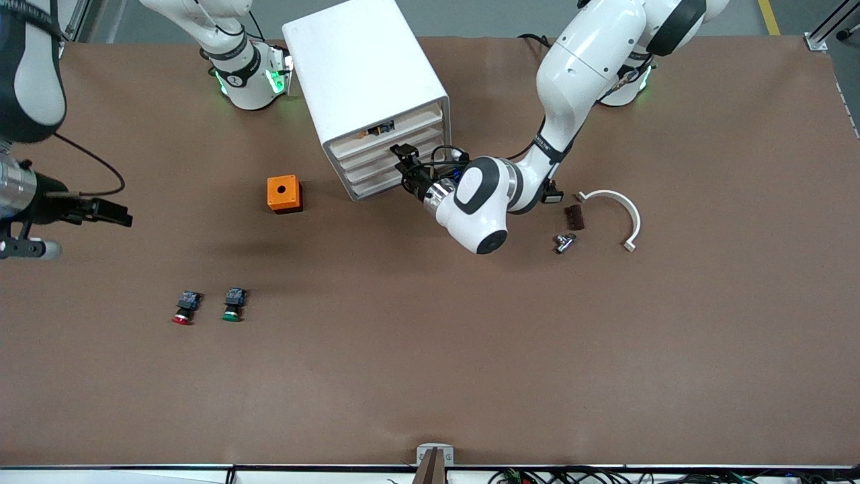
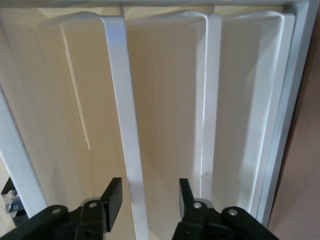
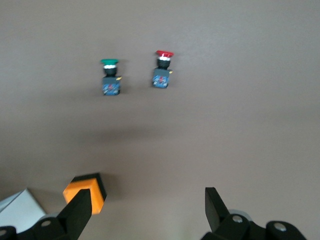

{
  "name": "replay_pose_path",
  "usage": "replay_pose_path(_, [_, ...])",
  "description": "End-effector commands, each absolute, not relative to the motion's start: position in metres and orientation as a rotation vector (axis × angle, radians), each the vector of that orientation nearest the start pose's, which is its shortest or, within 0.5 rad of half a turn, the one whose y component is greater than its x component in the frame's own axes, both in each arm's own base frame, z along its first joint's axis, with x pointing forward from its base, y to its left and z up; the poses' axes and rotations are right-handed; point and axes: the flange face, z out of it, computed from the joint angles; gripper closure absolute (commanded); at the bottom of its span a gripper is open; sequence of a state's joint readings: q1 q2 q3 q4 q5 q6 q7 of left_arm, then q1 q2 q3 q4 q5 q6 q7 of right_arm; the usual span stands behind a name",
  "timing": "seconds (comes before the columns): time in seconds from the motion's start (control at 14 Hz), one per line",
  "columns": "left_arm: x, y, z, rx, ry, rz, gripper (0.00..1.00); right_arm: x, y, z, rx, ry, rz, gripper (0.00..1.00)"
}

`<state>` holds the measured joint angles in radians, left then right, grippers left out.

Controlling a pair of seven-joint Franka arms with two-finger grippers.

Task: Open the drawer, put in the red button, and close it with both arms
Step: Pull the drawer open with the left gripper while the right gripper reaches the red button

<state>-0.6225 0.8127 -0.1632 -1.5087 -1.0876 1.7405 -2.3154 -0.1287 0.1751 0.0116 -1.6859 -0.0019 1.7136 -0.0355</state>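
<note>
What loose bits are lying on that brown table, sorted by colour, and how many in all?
Red-capped push-button: 1
Green-capped push-button: 1
Orange box with a hole: 1
White curved plastic clip: 1
Dark brown small block: 1
Silver metal fitting: 1
Small black piece: 1
Total: 7 loose things, beside the white drawer cabinet.

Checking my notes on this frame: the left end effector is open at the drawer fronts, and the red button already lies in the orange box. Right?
Not quite. The front view shows the red button on the table beside the green button, not in the orange box. The left end effector is open at the drawer fronts.
</note>
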Motion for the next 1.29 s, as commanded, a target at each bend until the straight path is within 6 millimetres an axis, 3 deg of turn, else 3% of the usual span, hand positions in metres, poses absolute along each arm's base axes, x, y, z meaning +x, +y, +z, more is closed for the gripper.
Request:
replay_pose_path(0.0, [0.42, -0.536, 0.193, 1.51, 2.665, -1.977, 0.68, 0.612, -0.059, 0.443, -3.131, 0.261, 0.176, 0.0])
replay_pose_path(0.14, [0.418, -0.538, 0.192, 1.517, 2.666, -1.978, 1.0, 0.62, -0.055, 0.394, -3.129, 0.31, 0.113, 0.0])
replay_pose_path(0.29, [0.421, -0.537, 0.194, 1.521, 2.662, -1.97, 1.0, 0.621, -0.06, 0.34, -3.127, 0.323, 0.022, 0.0])
replay_pose_path(0.43, [0.432, -0.529, 0.196, 1.505, 2.666, -1.948, 1.0, 0.626, -0.067, 0.298, -3.122, 0.336, -0.043, 0.0])
replay_pose_path(0.5, [0.441, -0.527, 0.201, 1.495, 2.655, -1.938, 1.0, 0.629, -0.072, 0.279, -3.12, 0.348, -0.058, 0.0])
replay_pose_path(0.64, [0.48, -0.506, 0.21, 1.421, 2.629, -1.911, 1.0, 0.634, -0.073, 0.246, -3.116, 0.351, -0.113, 0.0])
replay_pose_path(0.86, [0.528, -0.475, 0.222, 1.316, 2.597, -1.869, 1.0, 0.635, -0.077, 0.217, -3.112, 0.363, -0.135, 0.0])
replay_pose_path(1.07, [0.548, -0.467, 0.225, 1.258, 2.563, -1.79, 1.0, 0.633, -0.082, 0.195, -3.106, 0.381, -0.14, 0.0])
replay_pose_path(1.14, [0.55, -0.466, 0.225, 1.259, 2.555, -1.78, 0.87, 0.633, -0.084, 0.189, -3.105, 0.386, -0.147, 0.0])
replay_pose_path(1.21, [0.551, -0.467, 0.227, 1.258, 2.552, -1.775, 0.49, 0.633, -0.084, 0.186, -3.103, 0.388, -0.154, 0.0])
